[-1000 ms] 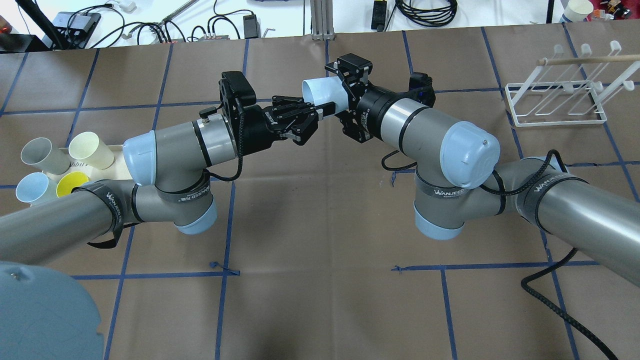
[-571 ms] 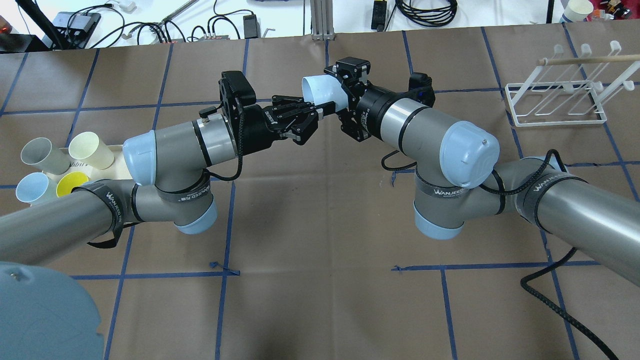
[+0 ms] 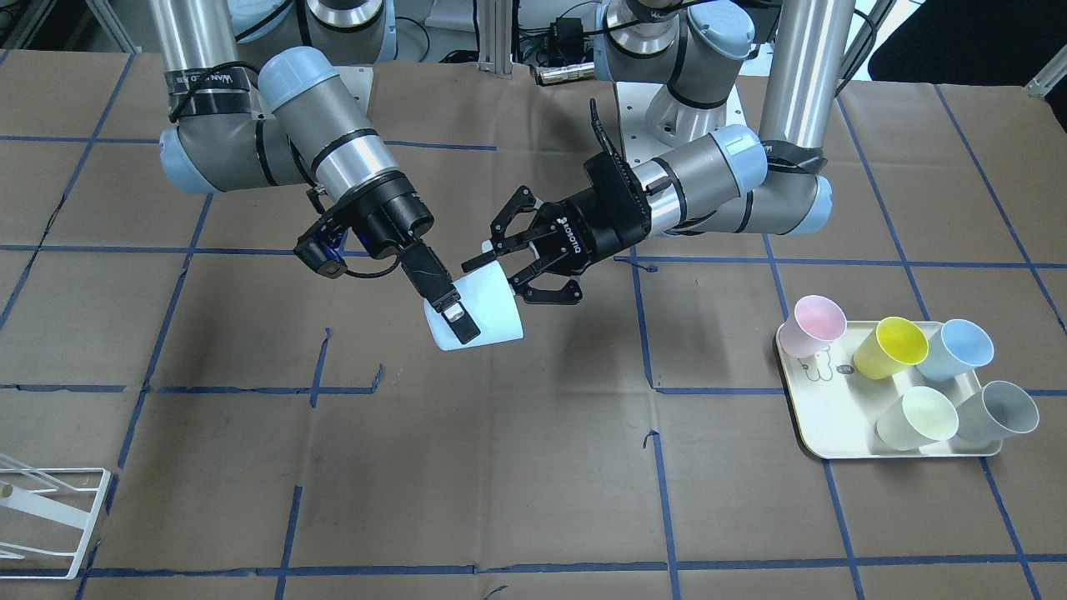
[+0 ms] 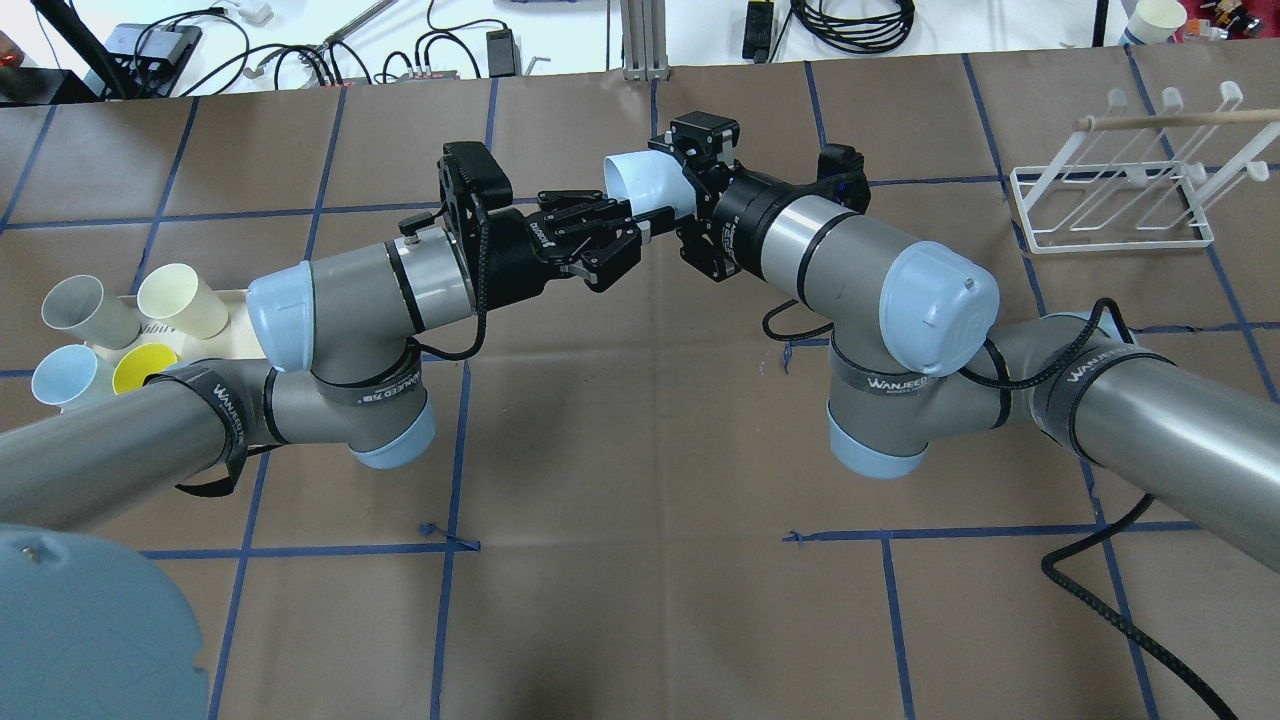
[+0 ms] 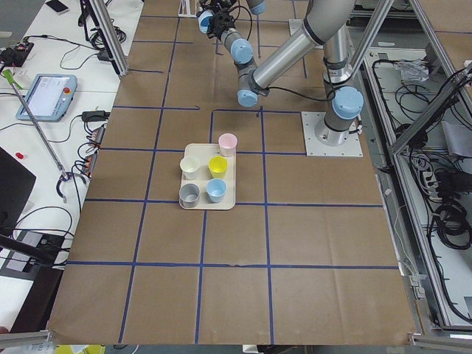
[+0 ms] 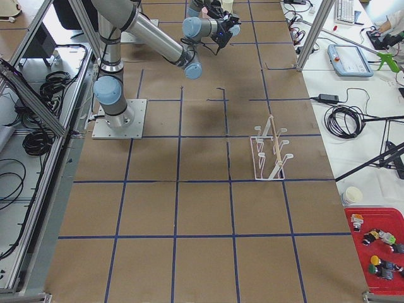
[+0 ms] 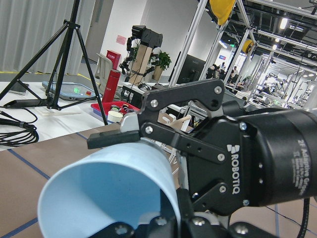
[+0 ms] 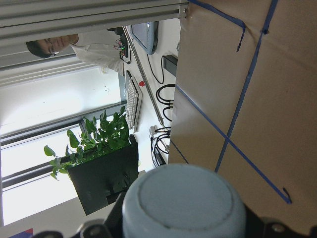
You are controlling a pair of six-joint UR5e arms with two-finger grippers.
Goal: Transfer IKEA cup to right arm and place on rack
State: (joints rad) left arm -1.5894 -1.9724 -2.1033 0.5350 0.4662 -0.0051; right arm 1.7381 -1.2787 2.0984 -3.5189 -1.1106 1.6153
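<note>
We are seeing the right gripper [image 3: 471, 317] gripping the pale-blue cup [image 3: 492, 304] across its body, with one black finger lying along the cup's outer side. The cup is hanging tilted in the air above the middle of the counter [image 3: 533, 467]. The left gripper [image 3: 503, 262] is standing at the cup's mouth with its jaws partly spread about the rim; we cannot tell if they are pressing it. The white wire rack [image 4: 1120, 246] is standing well apart, on the robot's right. Five other cups are sitting on the cream tray [image 3: 834, 417].
</note>
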